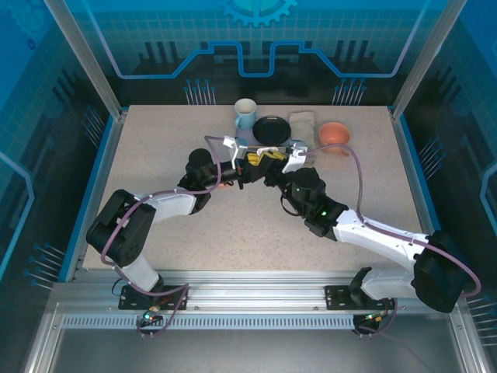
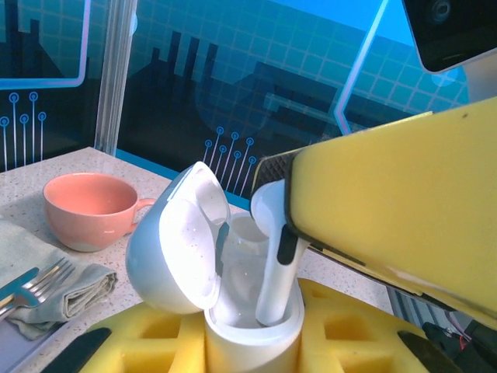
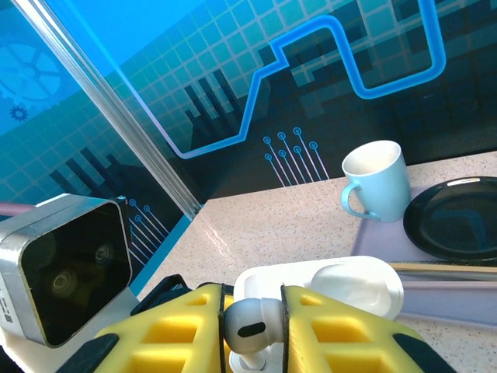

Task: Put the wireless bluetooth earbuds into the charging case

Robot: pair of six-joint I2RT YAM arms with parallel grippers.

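1. Left jaws clamp the white charging case [image 2: 186, 256] from both sides, its lid swung open, over the middle of the tabletop [image 1: 256, 233].
2. Right jaws pinch a white earbud [image 3: 252, 320] by its head, the stem standing inside the case's open well.
3. Behind them: blue mug [image 3: 378, 183], black plate [image 3: 458, 217], pink cup [image 2: 89, 210].

No word, brand or number can be read on anything here; the one sign is a pale-blue gear emblem [image 1: 258, 9] printed on the blue backdrop panel [image 1: 326, 39] behind the table [image 1: 178, 140], among circuit-style line patterns.
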